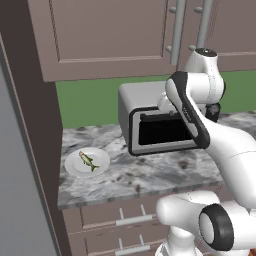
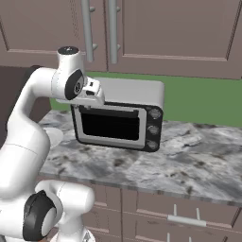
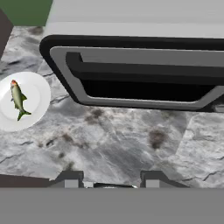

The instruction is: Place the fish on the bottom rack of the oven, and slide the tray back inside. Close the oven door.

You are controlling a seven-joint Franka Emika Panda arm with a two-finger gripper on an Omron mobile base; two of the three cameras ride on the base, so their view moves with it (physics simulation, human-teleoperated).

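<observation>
The fish point(image 1: 88, 160) point(image 3: 18, 99), slender with a greenish-yellow back, lies on a small white plate point(image 1: 103, 162) point(image 3: 38, 97) at the left end of the marble counter point(image 1: 150, 175) point(image 3: 109, 140). My gripper point(image 3: 111, 180) hangs above the counter in front of a countertop appliance, to the right of the plate and well apart from the fish. Its fingertips point(image 3: 70, 179) stand wide apart, open, with nothing between them. The wall oven, its door and its bottom rack are out of view.
A small grey countertop toaster oven point(image 1: 150, 127) point(image 2: 118, 122) point(image 3: 140, 74) with a dark glass door and knobs point(image 2: 153, 128) stands at the back of the counter. Upper cabinets point(image 1: 110, 35) hang above, drawers point(image 1: 125, 220) sit below, and a tall dark panel point(image 1: 30, 125) bounds the counter's left end.
</observation>
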